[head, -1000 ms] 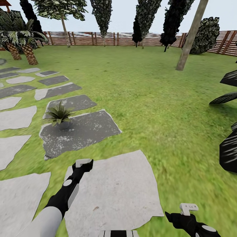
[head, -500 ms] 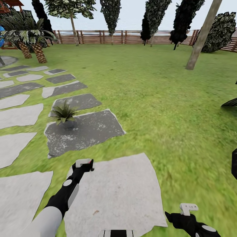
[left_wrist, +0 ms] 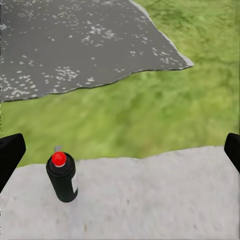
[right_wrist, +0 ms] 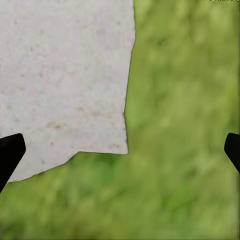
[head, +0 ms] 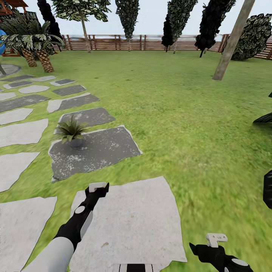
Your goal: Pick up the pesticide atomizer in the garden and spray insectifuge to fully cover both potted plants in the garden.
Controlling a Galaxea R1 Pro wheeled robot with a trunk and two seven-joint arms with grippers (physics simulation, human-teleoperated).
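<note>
atomizer upright, off-centre ahead of my left gripper (left_wrist: 120, 150)

pesticide atomizer (left_wrist: 62, 176) stands on the pale slab (left_wrist: 150, 200) near its grass edge; both jaws apart, empty.

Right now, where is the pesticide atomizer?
In the left wrist view, the pesticide atomizer stands upright on the light stone slab, near its grass edge, between the open fingertips.

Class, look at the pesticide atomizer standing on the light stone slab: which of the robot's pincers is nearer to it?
Left. The left pincer is open with the pesticide atomizer upright just ahead of it. The right pincer, also open, faces another slab's edge and grass.
</note>
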